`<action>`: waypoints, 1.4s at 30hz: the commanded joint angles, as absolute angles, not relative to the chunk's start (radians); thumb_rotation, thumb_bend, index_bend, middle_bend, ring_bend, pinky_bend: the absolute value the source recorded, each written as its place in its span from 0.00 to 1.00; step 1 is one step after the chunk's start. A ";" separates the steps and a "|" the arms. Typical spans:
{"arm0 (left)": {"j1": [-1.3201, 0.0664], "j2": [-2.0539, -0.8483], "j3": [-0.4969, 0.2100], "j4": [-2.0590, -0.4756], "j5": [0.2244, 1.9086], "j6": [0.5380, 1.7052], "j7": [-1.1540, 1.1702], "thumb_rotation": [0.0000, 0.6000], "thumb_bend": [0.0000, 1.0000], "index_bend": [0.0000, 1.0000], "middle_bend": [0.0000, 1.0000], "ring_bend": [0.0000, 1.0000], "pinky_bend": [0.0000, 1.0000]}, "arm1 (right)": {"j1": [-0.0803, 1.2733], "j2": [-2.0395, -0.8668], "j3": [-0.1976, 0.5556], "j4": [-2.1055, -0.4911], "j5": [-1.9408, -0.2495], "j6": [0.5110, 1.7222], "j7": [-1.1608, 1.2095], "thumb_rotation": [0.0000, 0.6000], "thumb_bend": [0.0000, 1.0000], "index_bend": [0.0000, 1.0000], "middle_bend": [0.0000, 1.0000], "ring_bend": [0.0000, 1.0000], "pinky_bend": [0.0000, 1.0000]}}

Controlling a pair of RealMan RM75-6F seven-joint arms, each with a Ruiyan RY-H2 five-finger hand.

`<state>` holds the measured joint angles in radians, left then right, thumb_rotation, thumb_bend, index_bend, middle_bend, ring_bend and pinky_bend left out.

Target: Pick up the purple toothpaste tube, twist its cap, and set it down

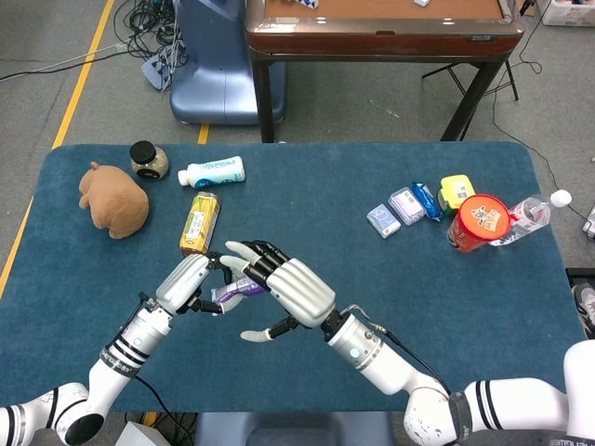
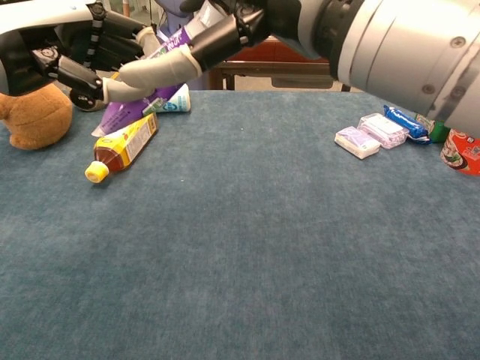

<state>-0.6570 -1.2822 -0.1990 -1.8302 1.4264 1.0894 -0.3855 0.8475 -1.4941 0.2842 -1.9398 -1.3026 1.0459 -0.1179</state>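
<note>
Worktop (image 1: 372, 307) covered in blue cloth — matt, short felt-like nap, finely mottled in the chest view. Left hand (image 1: 191, 282) and right hand (image 1: 284, 283): smooth silver shells with a satin sheen, black segments, pale matt fingertips (image 2: 150, 70). Purple toothpaste tube (image 2: 120, 112): smooth glossy plastic. Plush toy (image 1: 113, 198): brown, fuzzy fabric. Tea bottle (image 2: 124, 146): clear plastic, glossy printed label, yellow cap. Red cup (image 1: 479, 221): glossy printed wrap. Side table (image 1: 381, 28) — polished brown wood top, dark frame.
</note>
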 commanded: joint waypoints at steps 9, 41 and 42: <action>-0.660 -1.295 -0.206 -1.811 1.418 1.094 -0.392 1.00 0.58 0.64 0.79 0.55 0.33 | 0.855 -1.520 0.295 -1.907 -1.304 1.043 -0.050 0.69 0.00 0.00 0.00 0.00 0.00; -0.651 -1.317 -0.192 -1.784 1.476 1.147 -0.376 1.00 0.58 0.65 0.79 0.54 0.33 | 0.856 -1.568 0.287 -1.859 -1.344 1.042 0.084 0.69 0.00 0.00 0.00 0.00 0.00; -0.651 -1.318 -0.193 -1.784 1.476 1.148 -0.378 1.00 0.58 0.65 0.79 0.54 0.32 | 0.854 -1.569 0.285 -1.858 -1.353 1.045 0.093 0.69 0.00 0.00 0.00 0.00 0.00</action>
